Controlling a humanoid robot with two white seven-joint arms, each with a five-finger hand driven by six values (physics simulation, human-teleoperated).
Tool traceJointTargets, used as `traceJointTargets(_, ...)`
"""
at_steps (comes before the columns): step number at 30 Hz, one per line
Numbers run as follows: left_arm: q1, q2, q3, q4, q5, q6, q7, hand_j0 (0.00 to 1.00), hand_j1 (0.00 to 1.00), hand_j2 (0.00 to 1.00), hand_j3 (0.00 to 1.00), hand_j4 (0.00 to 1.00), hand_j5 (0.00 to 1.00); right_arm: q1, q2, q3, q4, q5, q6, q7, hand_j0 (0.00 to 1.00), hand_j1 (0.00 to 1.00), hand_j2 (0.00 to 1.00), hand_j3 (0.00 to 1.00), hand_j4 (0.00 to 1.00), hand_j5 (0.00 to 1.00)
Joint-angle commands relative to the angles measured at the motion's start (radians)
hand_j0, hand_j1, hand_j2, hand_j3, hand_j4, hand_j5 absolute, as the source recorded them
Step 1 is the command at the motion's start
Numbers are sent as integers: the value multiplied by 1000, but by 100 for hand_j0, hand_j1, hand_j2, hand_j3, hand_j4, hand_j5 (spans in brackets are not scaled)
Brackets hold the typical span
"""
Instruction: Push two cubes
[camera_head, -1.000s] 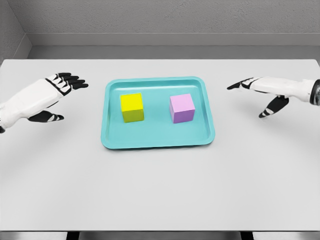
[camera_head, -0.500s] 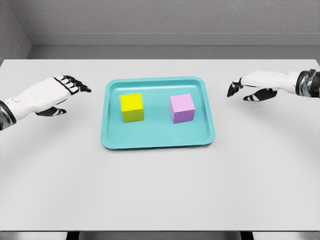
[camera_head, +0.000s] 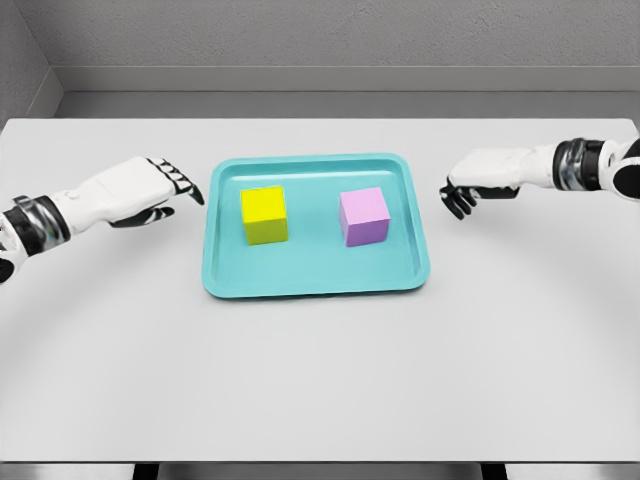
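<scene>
A wide pale grey worktop (camera_head: 320, 370) carries everything, and both white arms reach in over it from opposite sides. Between the two hands lies a shallow turquoise rectangular tray (camera_head: 316, 278), its long axis running across from one hand toward the other.

The left hand (camera_head: 160, 190) hovers just beside the tray's left rim, fingers extended and slightly curled forward, holding nothing. The right hand (camera_head: 468, 186) hangs a little beyond the tray's right rim, its dark fingertips drooping downward in a loose curl, also empty.

Inside the tray, the solid yellow cube (camera_head: 264, 215) sits just inward of the left hand, past the rim, so that hand is clearly the nearer one to it. The solid lilac cube (camera_head: 364, 216) sits inward of the right hand, likewise across the rim, and a clear gap separates the two cubes. Each cube lies straight along its hand's inward line of travel, so the coming push looks like a mirrored sweep toward the middle, with the raised tray edge the thing each hand must clear first.

Compared with half a second ago, both hands have closed in on the tray: the left has advanced to the rim, and the right has slid inward with its fingers turned more downward. Neither cube nor the tray has shifted.
</scene>
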Motion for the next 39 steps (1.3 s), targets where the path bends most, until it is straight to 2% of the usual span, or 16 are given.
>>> traceJointTargets(1, 0, -8, 0, -11, 7, 1, -15, 60, 60, 60, 60, 60, 60, -3, 3, 50, -11, 2, 2, 0, 12, 12, 12, 12, 12, 12)
traceJointTargets(4, 0, -8, -1, -38, 7, 1, -15, 60, 60, 60, 60, 60, 60, -29, 25, 85, -11, 25, 2, 0, 12, 12, 12, 12, 12, 12)
traceJointTargets(9, -2, -11, -15, -29, 4, 1, -15, 60, 60, 60, 60, 60, 60, -43, 39, 106, -11, 43, 2, 0, 12, 12, 12, 12, 12, 12)
traceJointTargets(13, -9, -40, -15, 32, 0, 1, -15, 60, 60, 60, 60, 60, 60, -58, 66, 134, -9, 45, 2, 0, 12, 12, 12, 12, 12, 12)
traceJointTargets(22, -29, -93, -32, 66, -5, 1, -17, 60, 60, 60, 60, 60, 60, -69, 89, 139, -5, 66, 2, 0, 12, 12, 12, 12, 12, 12)
traceJointTargets(35, -37, -106, -32, 71, -3, 1, -24, 60, 60, 60, 60, 60, 60, -80, 115, 174, -2, 66, 2, 0, 12, 12, 12, 12, 12, 12)
traceJointTargets(39, -49, -116, -52, 74, -6, 1, -24, 60, 60, 60, 60, 60, 60, -86, 124, 175, -2, 66, 2, 0, 12, 12, 12, 12, 12, 12)
